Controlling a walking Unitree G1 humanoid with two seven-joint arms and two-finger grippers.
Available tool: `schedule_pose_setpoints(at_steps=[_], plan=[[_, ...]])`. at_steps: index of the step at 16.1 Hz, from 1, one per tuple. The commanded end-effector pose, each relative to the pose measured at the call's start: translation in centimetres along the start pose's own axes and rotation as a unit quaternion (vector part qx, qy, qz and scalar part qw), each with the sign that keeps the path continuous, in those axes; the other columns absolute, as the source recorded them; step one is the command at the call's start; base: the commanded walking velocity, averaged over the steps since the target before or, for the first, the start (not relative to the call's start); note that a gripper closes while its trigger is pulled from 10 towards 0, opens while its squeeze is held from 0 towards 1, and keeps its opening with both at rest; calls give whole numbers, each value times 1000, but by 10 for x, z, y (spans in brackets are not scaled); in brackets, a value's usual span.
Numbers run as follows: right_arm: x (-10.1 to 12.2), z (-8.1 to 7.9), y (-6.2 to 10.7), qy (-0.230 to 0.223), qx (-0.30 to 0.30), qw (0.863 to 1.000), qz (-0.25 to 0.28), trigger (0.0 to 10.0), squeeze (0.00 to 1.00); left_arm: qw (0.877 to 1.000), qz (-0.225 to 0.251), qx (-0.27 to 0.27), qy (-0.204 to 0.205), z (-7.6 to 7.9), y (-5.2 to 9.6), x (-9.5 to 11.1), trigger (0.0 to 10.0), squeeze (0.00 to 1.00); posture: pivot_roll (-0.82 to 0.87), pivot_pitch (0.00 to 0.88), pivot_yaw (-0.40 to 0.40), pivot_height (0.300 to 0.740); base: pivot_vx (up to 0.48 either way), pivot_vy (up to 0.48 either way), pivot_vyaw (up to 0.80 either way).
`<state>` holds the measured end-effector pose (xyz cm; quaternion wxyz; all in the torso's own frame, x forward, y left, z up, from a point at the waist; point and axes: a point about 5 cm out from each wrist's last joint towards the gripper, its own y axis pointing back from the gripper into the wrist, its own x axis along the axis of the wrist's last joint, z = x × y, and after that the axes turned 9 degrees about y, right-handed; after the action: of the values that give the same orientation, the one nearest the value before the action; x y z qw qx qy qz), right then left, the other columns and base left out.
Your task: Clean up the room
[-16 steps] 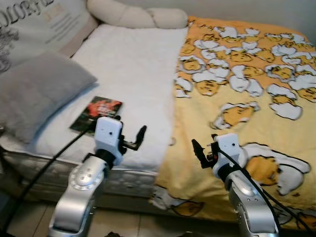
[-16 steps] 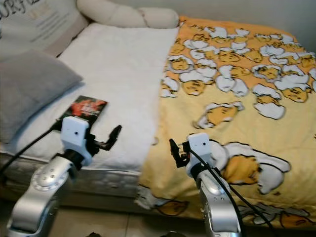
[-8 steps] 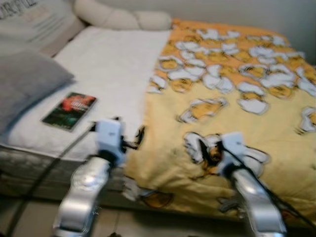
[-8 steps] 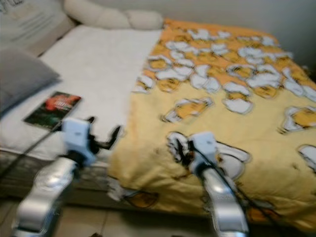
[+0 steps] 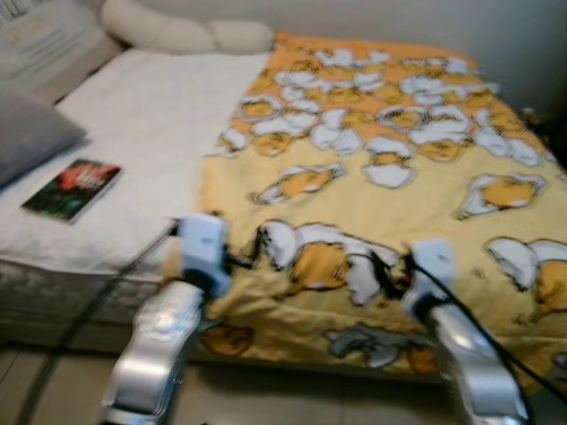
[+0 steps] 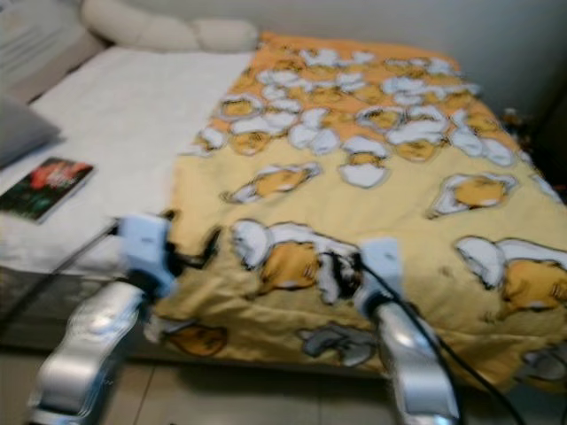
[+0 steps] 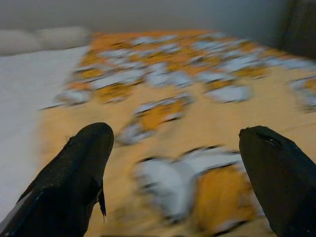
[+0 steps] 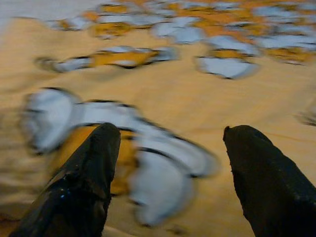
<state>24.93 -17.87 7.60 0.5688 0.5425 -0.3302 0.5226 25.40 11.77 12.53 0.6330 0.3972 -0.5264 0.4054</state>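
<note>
Both grippers, left (image 5: 237, 259) and right (image 5: 387, 270), hover spread and empty over the blanket's (image 5: 372, 177) near edge, probably lining up to straighten it, while the book (image 5: 71, 187) waits far left on the sheet (image 5: 151, 133).

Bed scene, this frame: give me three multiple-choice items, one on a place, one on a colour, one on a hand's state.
1. Where does the book lie?
A. on the white sheet
B. on the floor
C. on the yellow blanket

2. What is the base colour of the patterned blanket?
A. blue
B. yellow-orange
C. green

3. How do the left hand's fingers stand?
A. shut on the book
B. shut on the blanket
C. open, holding nothing

Answers: 1 A, the book rests on the white part near the grey pillow; 2 B, yellow-orange with white and orange figures; 3 C, the left wrist view shows a wide gap between the fingers.
</note>
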Motion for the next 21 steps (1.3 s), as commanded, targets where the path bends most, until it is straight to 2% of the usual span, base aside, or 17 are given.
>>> schedule_pose_setpoints(at_steps=[1,10,21], plan=[[6,-1,0,-2,0,1000,8,10000,0,1000,6,5,-12,-6,-1,5,10000,0,-66,0,14,740,0,-480,0],[1,8,10,2,-20,1000,-2,10000,0,1000,5,-10,-10,0,-6,2,10000,0,-109,0,31,740,0,-480,0],[-1,9,15,0,-27,1000,-10,10000,0,1000,5,-18,-8,2,-8,0,10000,0,-124,0,36,740,0,-480,0]])
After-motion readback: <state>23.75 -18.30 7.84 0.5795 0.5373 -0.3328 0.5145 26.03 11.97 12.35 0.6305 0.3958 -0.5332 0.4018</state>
